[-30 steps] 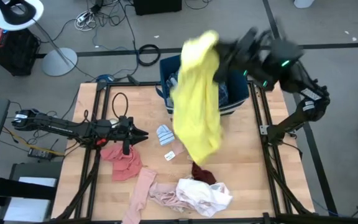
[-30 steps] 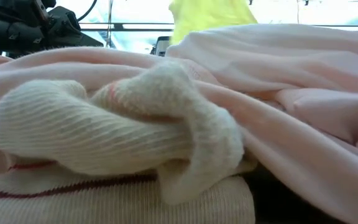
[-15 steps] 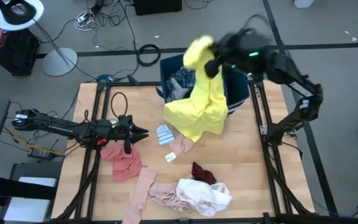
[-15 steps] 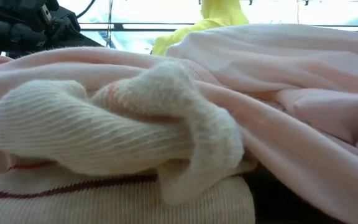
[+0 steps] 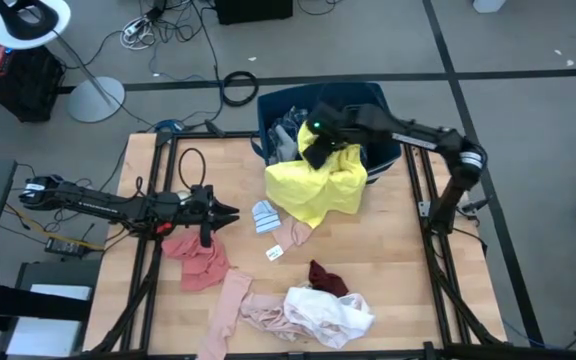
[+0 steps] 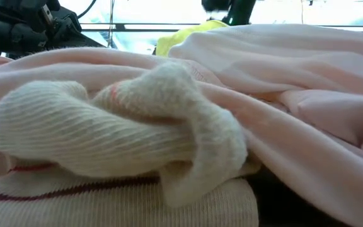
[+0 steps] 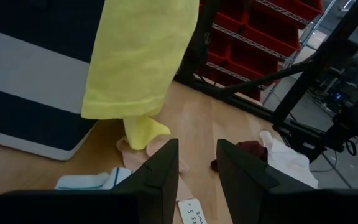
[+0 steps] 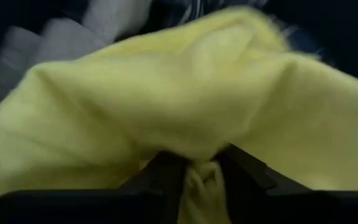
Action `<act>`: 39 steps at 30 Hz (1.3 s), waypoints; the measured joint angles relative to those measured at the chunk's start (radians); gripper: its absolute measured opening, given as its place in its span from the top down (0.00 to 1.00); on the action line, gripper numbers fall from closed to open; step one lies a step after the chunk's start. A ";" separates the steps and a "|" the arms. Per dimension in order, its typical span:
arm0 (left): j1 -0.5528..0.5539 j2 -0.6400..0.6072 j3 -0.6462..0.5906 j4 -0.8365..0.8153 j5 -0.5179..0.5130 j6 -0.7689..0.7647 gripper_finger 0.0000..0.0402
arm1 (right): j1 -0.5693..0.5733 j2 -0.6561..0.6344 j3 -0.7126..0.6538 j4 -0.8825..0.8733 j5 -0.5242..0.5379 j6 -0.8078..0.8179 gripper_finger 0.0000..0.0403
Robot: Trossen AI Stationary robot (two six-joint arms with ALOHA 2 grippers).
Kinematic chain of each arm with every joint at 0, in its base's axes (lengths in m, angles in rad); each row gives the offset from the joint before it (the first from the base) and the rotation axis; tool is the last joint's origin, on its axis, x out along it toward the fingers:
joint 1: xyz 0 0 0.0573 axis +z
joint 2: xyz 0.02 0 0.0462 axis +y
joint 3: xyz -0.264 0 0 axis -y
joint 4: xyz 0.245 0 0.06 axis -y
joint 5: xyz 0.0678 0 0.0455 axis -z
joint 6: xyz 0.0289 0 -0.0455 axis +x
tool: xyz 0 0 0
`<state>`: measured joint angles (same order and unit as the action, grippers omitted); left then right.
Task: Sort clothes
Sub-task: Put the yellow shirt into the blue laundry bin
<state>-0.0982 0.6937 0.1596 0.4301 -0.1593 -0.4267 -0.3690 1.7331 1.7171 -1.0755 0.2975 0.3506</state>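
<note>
Spanning the middle of the overhead view, a pale wooden surface (image 5: 388, 270) carries scattered clothes, with a navy bin (image 5: 380, 100) at its far edge. A bright yellow garment (image 5: 316, 188) drapes over the bin's front wall and spills down onto the wood. The right tool (image 5: 318, 150) sits at the bin's front rim, directly on top of this garment; its wrist camera shows the two dark fingers (image 8: 166, 171) slightly parted with a fold of the yellow cloth between them. A pale pink and white heap (image 5: 313, 312) lies at the near edge, with a small maroon piece (image 5: 326, 277) just beyond it. A salmon red garment (image 5: 200, 262) lies toward the left, just beside the left tool (image 5: 230, 214), which hovers low over the wood, well apart from the yellow garment, its fingers spread with nothing between them. A small blue-and-white striped piece (image 5: 264, 216) rests between the left tool and the yellow garment.
</note>
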 joint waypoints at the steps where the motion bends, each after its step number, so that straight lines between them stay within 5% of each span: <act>1: 0.000 0.000 0.000 0.000 0.000 0.000 0.71 | -0.009 0.023 -0.007 0.011 -0.020 0.015 0.73; 11: 0.000 0.000 0.000 -0.002 0.001 -0.004 0.71 | -0.102 0.172 0.010 0.045 -0.272 0.060 0.52; 20: 0.000 0.000 0.000 -0.003 0.003 -0.019 0.71 | -0.148 0.004 0.069 0.048 -0.298 0.045 0.47; 31: 0.000 0.000 0.000 -0.003 0.003 -0.023 0.71 | -0.075 -0.339 0.081 -0.017 -0.191 0.089 0.48; 39: 0.000 0.000 0.000 -0.004 0.003 -0.024 0.71 | 0.239 -0.488 -0.015 -0.224 0.097 0.270 0.48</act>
<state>-0.0982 0.6941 0.1593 0.4263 -0.1558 -0.4503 -0.1299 1.2450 1.7023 -1.2991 0.3950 0.6205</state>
